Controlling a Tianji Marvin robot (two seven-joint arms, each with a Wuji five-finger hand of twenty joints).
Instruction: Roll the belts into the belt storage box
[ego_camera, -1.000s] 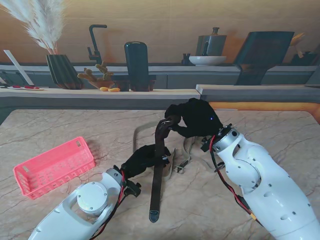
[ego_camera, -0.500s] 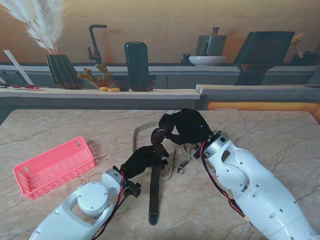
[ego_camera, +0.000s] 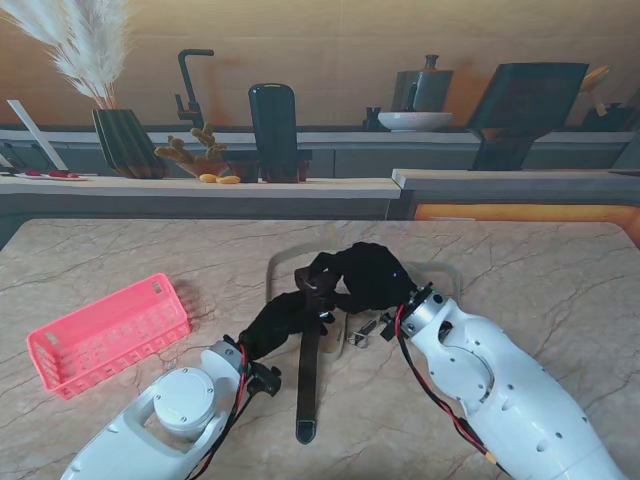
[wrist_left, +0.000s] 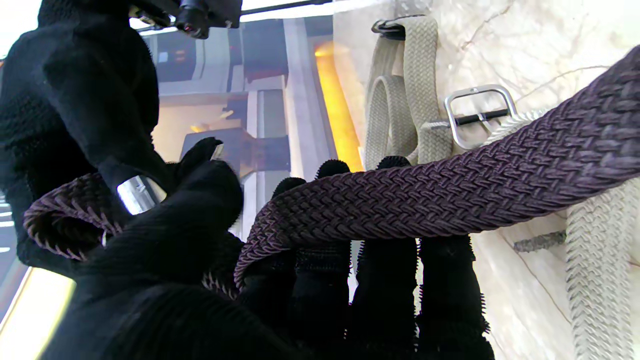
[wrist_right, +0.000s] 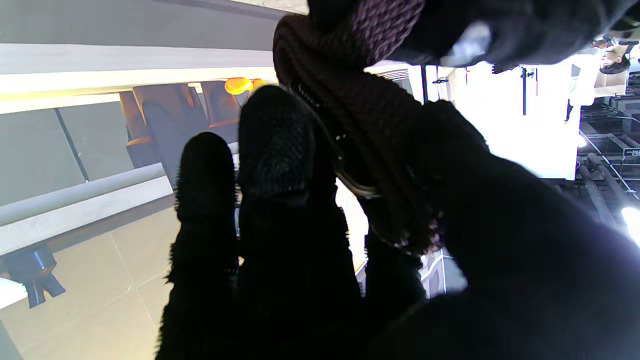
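Both my hands grip the dark braided belt (ego_camera: 309, 352) at mid-table.

My right hand (ego_camera: 362, 276) closes its fingers (wrist_right: 274, 145) around the belt's folded buckle end; my left hand (ego_camera: 283, 317) pinches the strap just beside it, the braid lying across my fingertips (wrist_left: 392, 165). The free tail runs toward me on the marble table (ego_camera: 150, 255). A beige belt (wrist_left: 400, 95) with a metal buckle lies beside the hands. The pink storage box (ego_camera: 106, 333) sits well apart, far left. No readable writing or brand is visible.

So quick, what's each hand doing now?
Left hand: holding the dark belt.
Right hand: holding the same belt's rolled end.
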